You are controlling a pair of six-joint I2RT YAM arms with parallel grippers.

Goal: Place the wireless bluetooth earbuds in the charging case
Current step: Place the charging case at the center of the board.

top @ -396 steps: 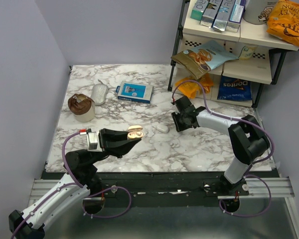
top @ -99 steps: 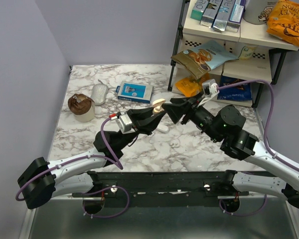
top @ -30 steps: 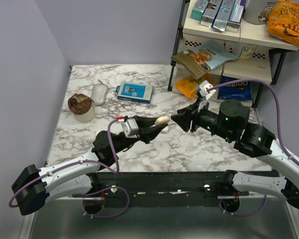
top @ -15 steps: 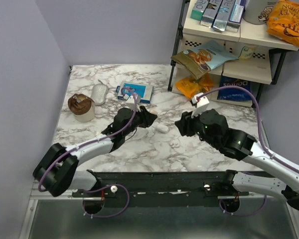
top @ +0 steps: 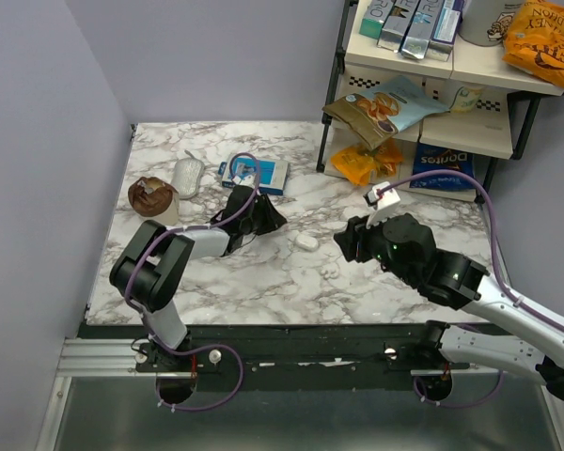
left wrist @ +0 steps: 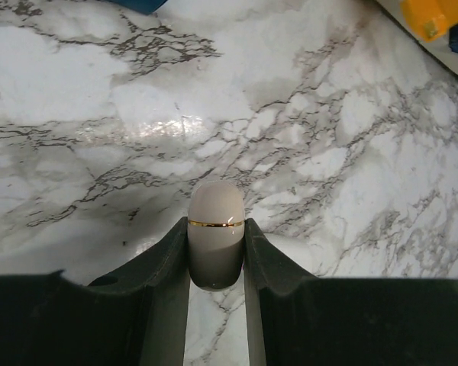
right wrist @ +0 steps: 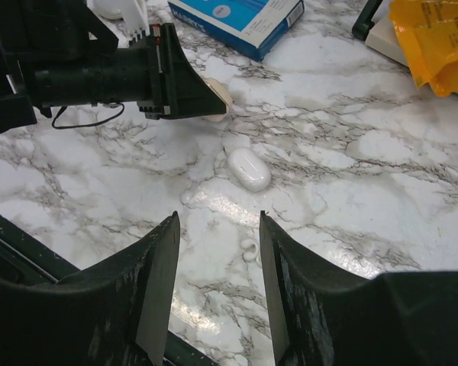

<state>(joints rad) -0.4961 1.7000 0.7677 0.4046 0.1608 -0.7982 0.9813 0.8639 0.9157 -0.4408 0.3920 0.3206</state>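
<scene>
White oval case (top: 306, 241) lies between left end effector (top: 276, 223) and right end effector (top: 346, 246), seemingly untouched.

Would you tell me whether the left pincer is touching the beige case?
Touching: the left wrist view shows the left pincer clamped flush on both sides of the beige case.

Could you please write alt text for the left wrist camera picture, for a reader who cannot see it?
The left gripper is shut on a closed beige oval case with a thin gold seam. Below lies a white marble table with grey veins; an orange packet shows at the top right corner.
</scene>
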